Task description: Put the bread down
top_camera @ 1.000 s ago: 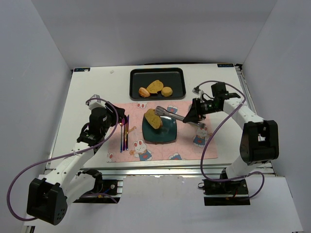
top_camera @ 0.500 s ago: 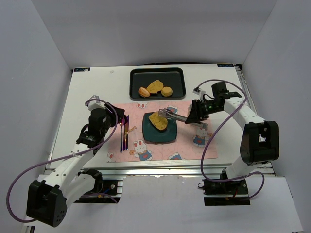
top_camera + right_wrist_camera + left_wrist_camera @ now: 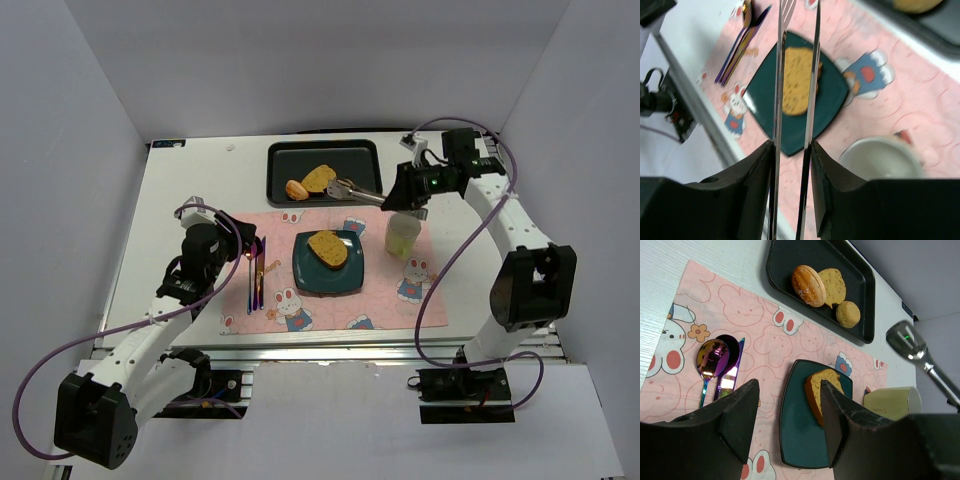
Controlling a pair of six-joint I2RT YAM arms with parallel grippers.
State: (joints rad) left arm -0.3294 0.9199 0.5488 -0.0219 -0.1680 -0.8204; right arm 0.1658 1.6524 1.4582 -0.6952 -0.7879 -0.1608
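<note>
Right gripper, clamping long metal tongs, has lifted away; I judge golden bread slice placed on teal square plate.

Bread lies on the plate, mid-mat — cup to its right, cutlery to its left — with the tray of rolls behind.
</note>
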